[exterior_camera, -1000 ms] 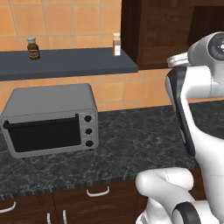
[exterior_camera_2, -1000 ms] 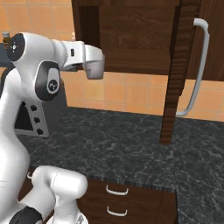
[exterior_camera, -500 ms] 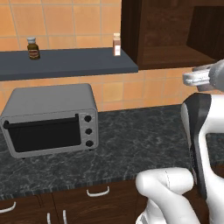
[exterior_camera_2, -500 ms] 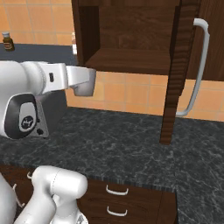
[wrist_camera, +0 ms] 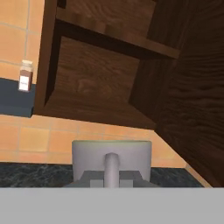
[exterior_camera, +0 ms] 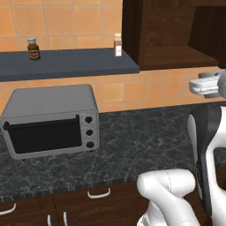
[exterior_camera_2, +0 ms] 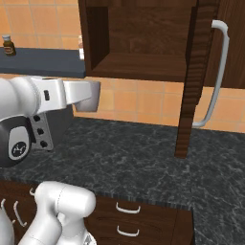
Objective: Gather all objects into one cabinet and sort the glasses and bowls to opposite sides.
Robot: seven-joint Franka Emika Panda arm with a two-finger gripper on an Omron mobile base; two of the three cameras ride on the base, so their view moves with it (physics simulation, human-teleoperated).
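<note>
From the left base view, a silver toaster oven [exterior_camera: 50,119] sits on the dark marbled counter [exterior_camera: 141,137], with a slate-grey wall shelf [exterior_camera: 66,64] above it carrying a brown spice jar [exterior_camera: 33,48] toward its left and a slimmer spice jar [exterior_camera: 117,45] near its right end. Just beside that end hangs the dark brown wall cabinet [exterior_camera: 172,35], its front open. The white arm [exterior_camera: 207,141] rises at the right edge. From the right base view, the cabinet's door [exterior_camera_2: 191,81] stands swung out and is seen edge-on, its long curved silver handle [exterior_camera_2: 215,72] on the right face. The arm reaches in from the left, and the gripper [exterior_camera_2: 82,94] carries the grey cup [exterior_camera_2: 91,98] in the air over the counter, lower than the cabinet's bottom shelf and off to its left, in front of the orange tiled wall [exterior_camera_2: 143,103]. In the hand view the cup fills the bottom centre, its little handle turned toward the camera and the jaws clenched tight on it. The open cabinet lies beyond and above the cup, with the door along the right and the slim jar on the shelf end at left.
</note>
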